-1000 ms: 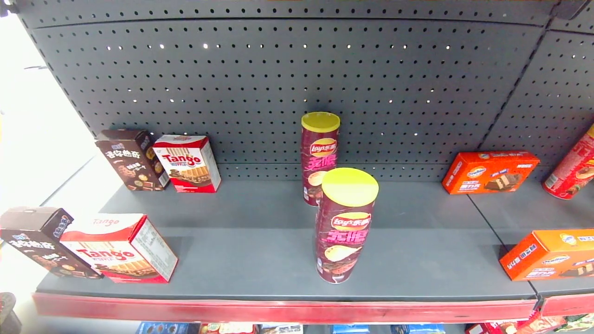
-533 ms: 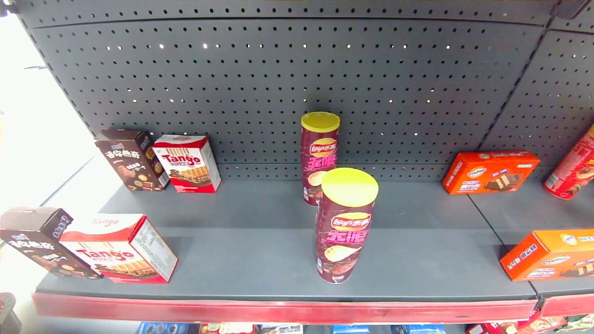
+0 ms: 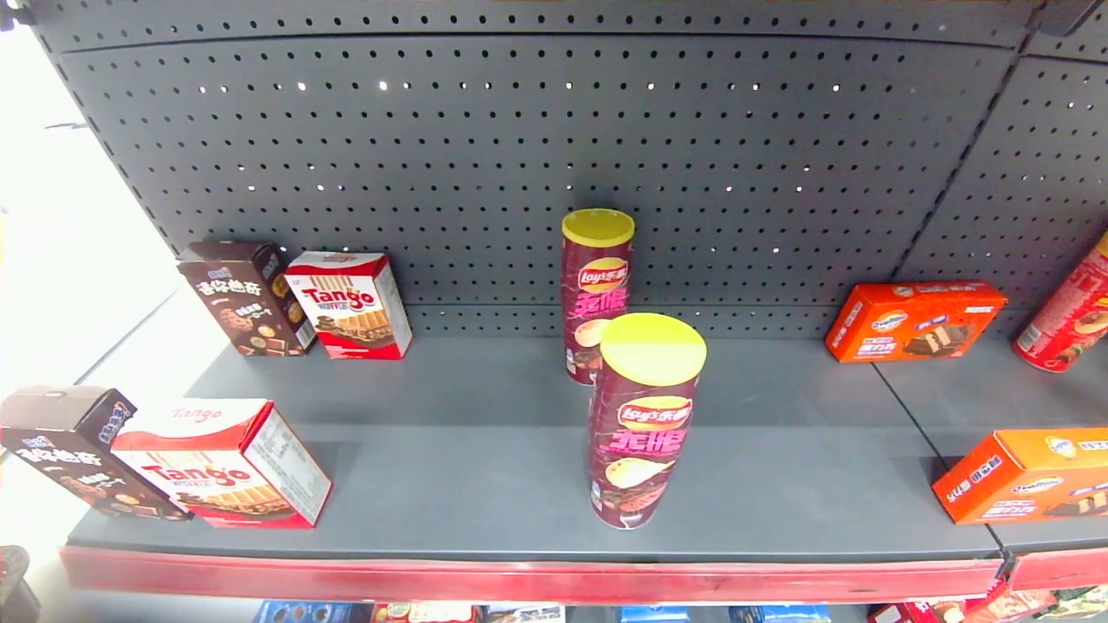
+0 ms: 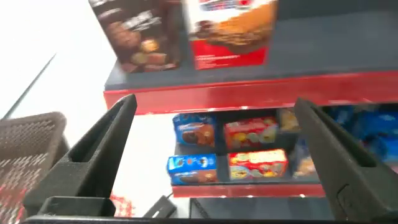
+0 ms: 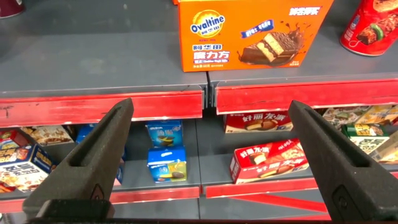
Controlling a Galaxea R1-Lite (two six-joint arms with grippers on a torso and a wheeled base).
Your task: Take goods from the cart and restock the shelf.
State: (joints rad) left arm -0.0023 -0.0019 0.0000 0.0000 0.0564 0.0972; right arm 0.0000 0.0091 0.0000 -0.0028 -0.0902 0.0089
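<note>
Two maroon chip cans with yellow lids stand upright on the grey shelf [image 3: 485,467], one near the front [image 3: 645,424] and one behind it by the pegboard [image 3: 597,294]. My left gripper [image 4: 214,106] hangs open and holds nothing, in front of the shelf's red front edge [image 4: 249,96], below a dark cookie box [image 4: 137,31] and a red-and-white wafer box [image 4: 233,31]. My right gripper [image 5: 211,107] is open and holds nothing, facing the red shelf edge [image 5: 273,96] below an orange chocolate box [image 5: 252,34]. A brown mesh cart basket [image 4: 31,149] lies off to one side of the left gripper.
Wafer boxes [image 3: 225,463] and dark cookie boxes [image 3: 69,450] stand at the shelf's left, with orange boxes [image 3: 913,320] and a red can [image 3: 1069,316] at the right. Lower shelves hold small snack packs [image 5: 165,165]. Bare shelf surface lies on both sides of the cans.
</note>
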